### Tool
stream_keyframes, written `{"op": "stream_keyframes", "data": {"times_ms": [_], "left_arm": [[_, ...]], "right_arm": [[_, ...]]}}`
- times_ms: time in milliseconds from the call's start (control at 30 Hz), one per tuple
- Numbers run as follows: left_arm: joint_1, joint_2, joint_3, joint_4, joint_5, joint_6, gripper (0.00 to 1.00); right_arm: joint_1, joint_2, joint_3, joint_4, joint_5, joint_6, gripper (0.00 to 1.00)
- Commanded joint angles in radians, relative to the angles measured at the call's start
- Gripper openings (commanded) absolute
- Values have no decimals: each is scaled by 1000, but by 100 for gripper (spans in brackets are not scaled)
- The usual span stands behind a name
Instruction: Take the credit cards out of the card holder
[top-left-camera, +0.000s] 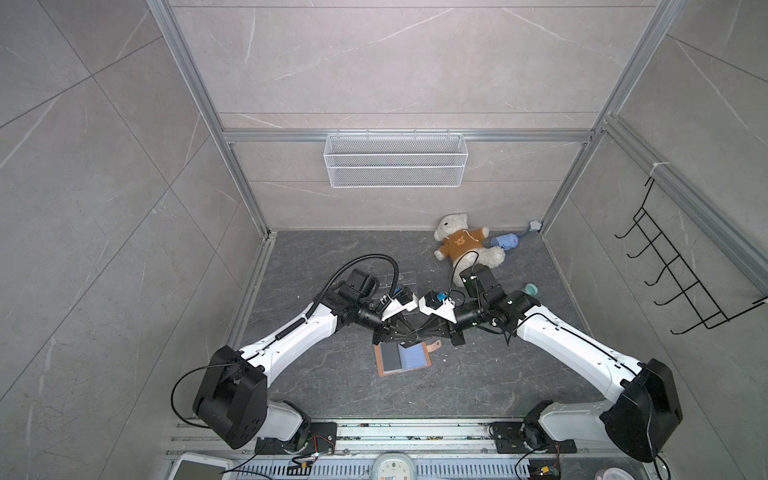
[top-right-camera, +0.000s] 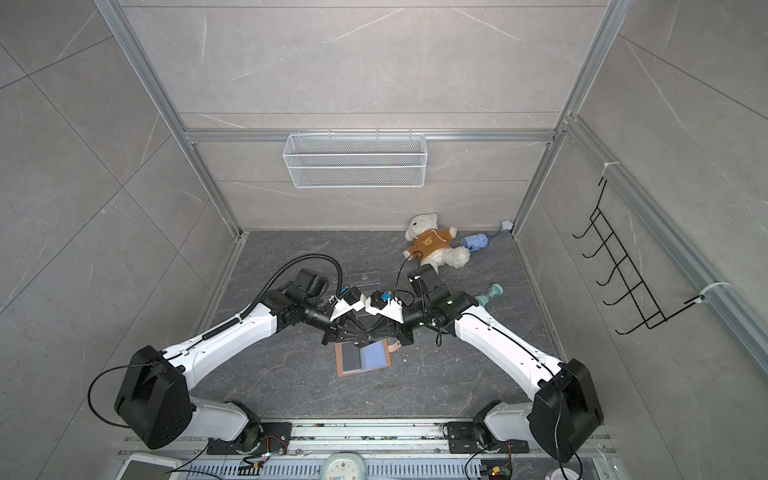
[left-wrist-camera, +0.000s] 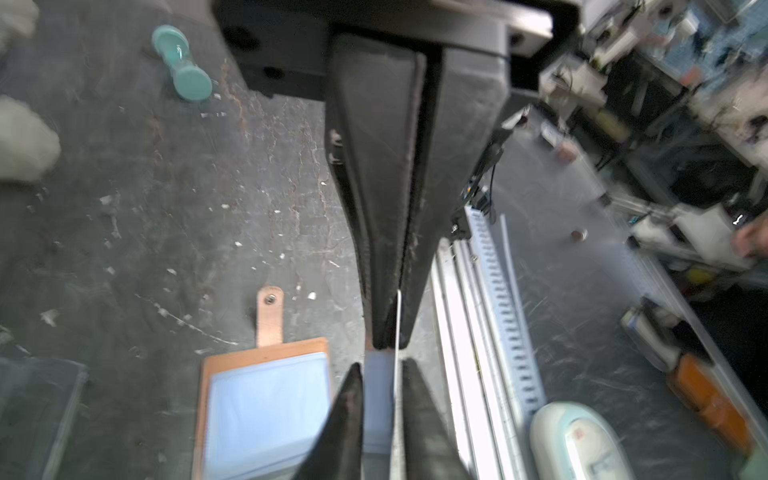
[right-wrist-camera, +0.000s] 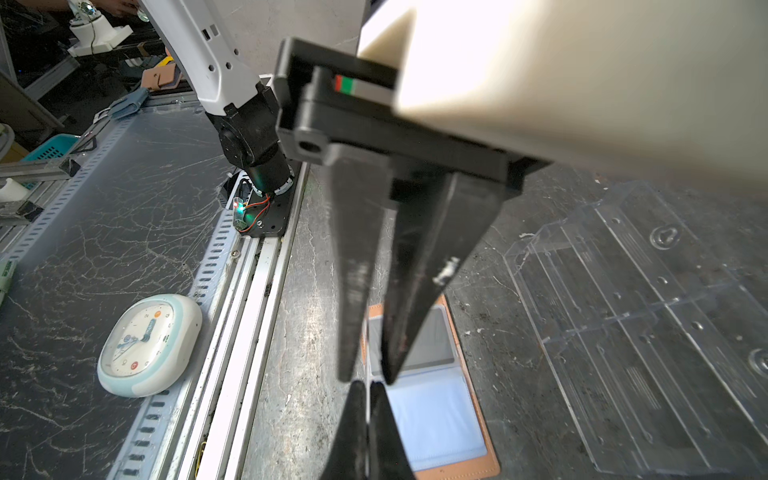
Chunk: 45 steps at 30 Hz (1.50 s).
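Bearings are clock-face, taken from the card holder (top-left-camera: 378, 360) as seen in both top views, with 12 at the back wall. Entries run left to right.

- 11 o'clock: the clear acrylic rack (right-wrist-camera: 623, 332) lies on the dark table (top-left-camera: 332, 395), partly hidden by the left arm.
- From 9 o'clock: the left gripper (left-wrist-camera: 380, 368) reaches in, raised off the table. Its tips sit over the holder's 12 o'clock edge. Its fingers (left-wrist-camera: 345, 424) stand a narrow gap apart, one on either side of a credit card (left-wrist-camera: 378, 399) seen nearly edge-on. Neither wrist view shows them pressed onto it.
- Centre: the card holder lies open and flat. A second card (top-left-camera: 392, 359), dark grey, sits in its left sleeve. The right sleeve (top-left-camera: 415, 356) shows pale blue plastic. The strap tab (top-left-camera: 434, 345) sticks out at 2 o'clock.
- From 3 o'clock: the right gripper (left-wrist-camera: 390, 343) comes in tip to tip with the left one. Its fingers (left-wrist-camera: 374, 208) are pressed together on one end of the same credit card, which is held off the table.
- 1 o'clock: a white teddy bear (top-left-camera: 461, 245) in an orange top lies by the back wall.
- 2 o'clock: a teal hourglass-shaped item (top-left-camera: 530, 289) sits beside the right arm.
- 6 o'clock: an alarm clock (right-wrist-camera: 145, 345) lies past the table's near rail.
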Motion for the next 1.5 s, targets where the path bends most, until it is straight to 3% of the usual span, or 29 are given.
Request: {"op": "stream_keyframes", "data": {"times_ms": [0,100,333,467,500,533,667,1100,1467], "left_arm": [[-4,-1,13,-9,1,36,6],[-4,-4,11,-9,0,38,1],[-5,-24,7,-13,-26,54,0],[-4,-44,24,-63,-115,110,0],[-4,-45,38,-95,-137,134,0],[-3,-43,60,-129,-160,159,0],[-2,-2,171,-296,-263,268,0],[110,199,517,-687,-504,527,0],[227,337,684,-720,-565,608,0]], "right_arm": [[4,-8,-7,-7,-4,-11,0],[4,-8,-8,-5,-5,-10,0],[3,-9,3,-15,-7,-4,0],[4,-32,-3,12,32,19,32],[3,-46,-10,33,54,28,85],[4,-69,-26,72,99,46,100],[-3,-148,-69,160,210,69,100],[-23,-201,-38,104,170,71,100],[-24,-197,-40,64,151,51,100]]}}
